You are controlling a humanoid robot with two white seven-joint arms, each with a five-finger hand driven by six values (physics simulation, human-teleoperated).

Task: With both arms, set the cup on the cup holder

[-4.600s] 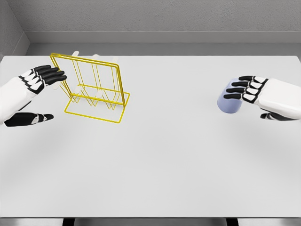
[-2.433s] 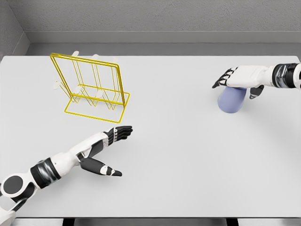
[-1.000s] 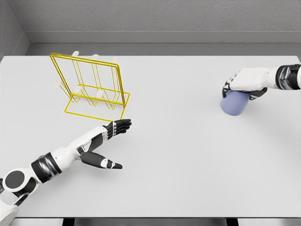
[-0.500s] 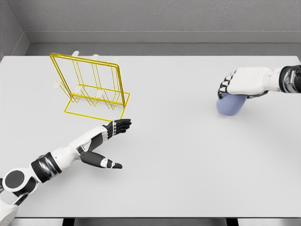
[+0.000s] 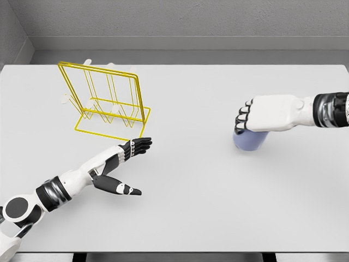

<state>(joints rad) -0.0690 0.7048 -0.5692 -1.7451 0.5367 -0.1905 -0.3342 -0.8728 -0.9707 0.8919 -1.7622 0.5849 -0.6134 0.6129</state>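
Right hand (image 5: 267, 113), palm down, fingers curled over the cup (image 5: 248, 140), grasping it right of table (image 5: 185, 218) centre. Left hand (image 5: 122, 164) outstretched, fingers released, empty, just before the yellow holder (image 5: 107, 101) at far left.

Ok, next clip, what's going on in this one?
A simulated two-armed humanoid is working at a white table. Its right hand is closed over the top of a pale blue cup on the right side of the table. The left hand is held open and holds nothing, just in front of the yellow wire cup holder, which stands at the back left. The cup is well short of the holder, so the placing is not yet done.
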